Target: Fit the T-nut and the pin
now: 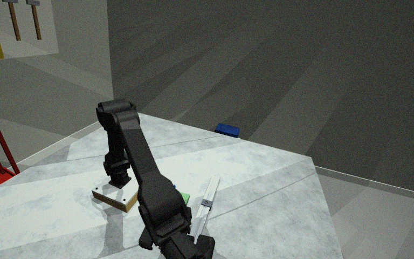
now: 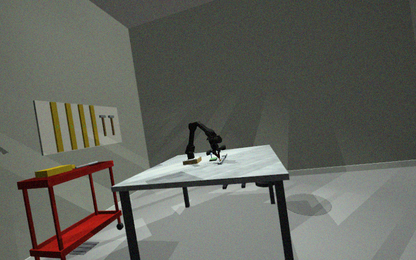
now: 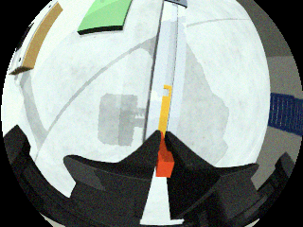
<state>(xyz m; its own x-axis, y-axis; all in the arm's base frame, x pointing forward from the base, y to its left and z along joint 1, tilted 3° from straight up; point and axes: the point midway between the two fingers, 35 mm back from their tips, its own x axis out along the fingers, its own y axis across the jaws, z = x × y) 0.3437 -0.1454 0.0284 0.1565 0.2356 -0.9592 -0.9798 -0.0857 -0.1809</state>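
While your gripper (image 1: 195, 249) (image 2: 218, 156) (image 3: 162, 135) is closed on the orange handle (image 3: 165, 165), the brass nut (image 3: 169, 87) points away from the fingertips, over the rail (image 1: 213, 186) (image 2: 224, 158) (image 3: 174, 52), well in from the tabletop's corners; whether it touches, you cannot tell. This end grip presumably leaves the nut free to tip into the slot. The bracket (image 1: 206, 202) (image 3: 176, 2) sits farther along, so you likely seat first, then slide. Misalignment could catch a lip.
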